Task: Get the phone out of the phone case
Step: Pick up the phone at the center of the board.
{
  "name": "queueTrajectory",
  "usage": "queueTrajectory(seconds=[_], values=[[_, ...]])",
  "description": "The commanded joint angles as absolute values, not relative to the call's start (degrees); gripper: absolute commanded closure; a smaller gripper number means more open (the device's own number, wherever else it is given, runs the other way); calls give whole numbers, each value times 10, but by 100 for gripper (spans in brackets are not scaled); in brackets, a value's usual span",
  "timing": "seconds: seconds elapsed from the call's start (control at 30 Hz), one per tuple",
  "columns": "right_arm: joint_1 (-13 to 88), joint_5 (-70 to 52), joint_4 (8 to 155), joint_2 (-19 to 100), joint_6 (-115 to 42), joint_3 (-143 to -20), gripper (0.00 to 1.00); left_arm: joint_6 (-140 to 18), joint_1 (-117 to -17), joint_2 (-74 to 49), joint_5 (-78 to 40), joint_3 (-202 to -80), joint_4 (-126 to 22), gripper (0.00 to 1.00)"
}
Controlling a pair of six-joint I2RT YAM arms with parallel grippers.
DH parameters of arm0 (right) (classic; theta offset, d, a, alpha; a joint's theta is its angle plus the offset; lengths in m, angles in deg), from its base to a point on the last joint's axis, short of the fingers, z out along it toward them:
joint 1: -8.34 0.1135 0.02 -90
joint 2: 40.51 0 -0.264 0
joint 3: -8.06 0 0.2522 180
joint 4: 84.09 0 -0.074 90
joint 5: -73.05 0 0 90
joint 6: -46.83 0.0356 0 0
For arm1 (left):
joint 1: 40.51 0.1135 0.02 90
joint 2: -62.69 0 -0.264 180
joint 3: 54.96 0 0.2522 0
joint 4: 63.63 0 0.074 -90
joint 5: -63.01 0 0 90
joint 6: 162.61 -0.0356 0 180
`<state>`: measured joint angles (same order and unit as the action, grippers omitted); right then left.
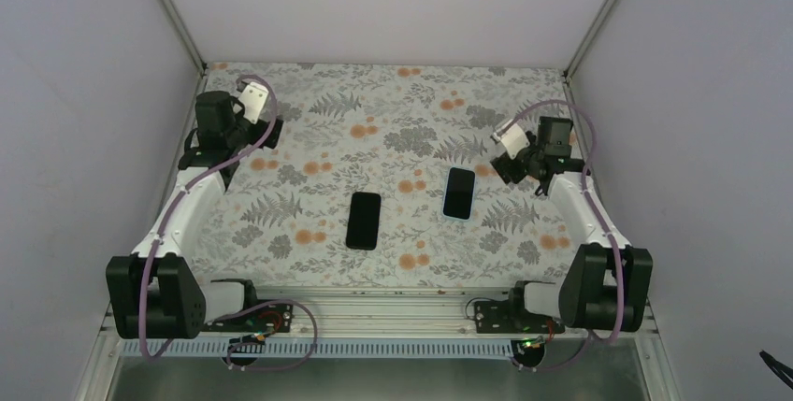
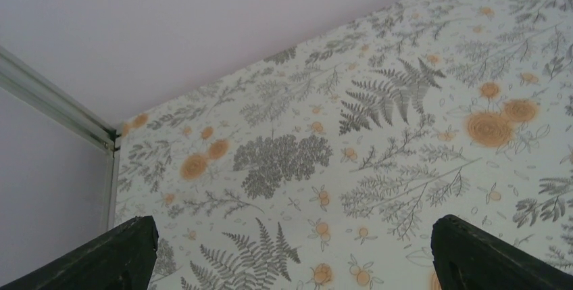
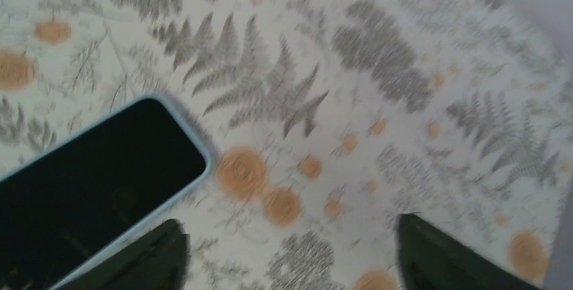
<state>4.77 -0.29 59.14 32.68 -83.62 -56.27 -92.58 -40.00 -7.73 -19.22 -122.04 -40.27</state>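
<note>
**Ana:** Where is the task's thing?

**Ben:** The blue-rimmed phone case (image 1: 458,193) lies flat, dark face up, right of the middle of the bench (image 1: 393,111). A black slab (image 1: 363,221) lies near it, closer to the near edge. Whether that slab is the bare phone cannot be told.

**Ana:** Why flat and apart?

**Ben:** Probably so that a claw can reach any edge. Nothing pins either one.

**Ana:** And the arms?

**Ben:** The right arm runs up the right edge with its wrist bent inward. The right gripper (image 3: 290,253) hangs just beside the case's far right corner, its jaws wide and empty. The left arm stretches along the left edge to the far left corner. There the left gripper (image 2: 297,253) gapes fully, holds nothing and faces the back wall.
</note>
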Motion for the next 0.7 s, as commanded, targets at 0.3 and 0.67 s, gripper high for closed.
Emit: queueTrajectory(seconds=[0.3, 0.67], values=[[118, -89, 493, 391, -928, -477, 97, -938, -399, -92, -234, -1202, -412, 0], [216, -128, 511, 494, -866, -486, 96, -949, -399, -84, -240, -1191, -402, 0]])
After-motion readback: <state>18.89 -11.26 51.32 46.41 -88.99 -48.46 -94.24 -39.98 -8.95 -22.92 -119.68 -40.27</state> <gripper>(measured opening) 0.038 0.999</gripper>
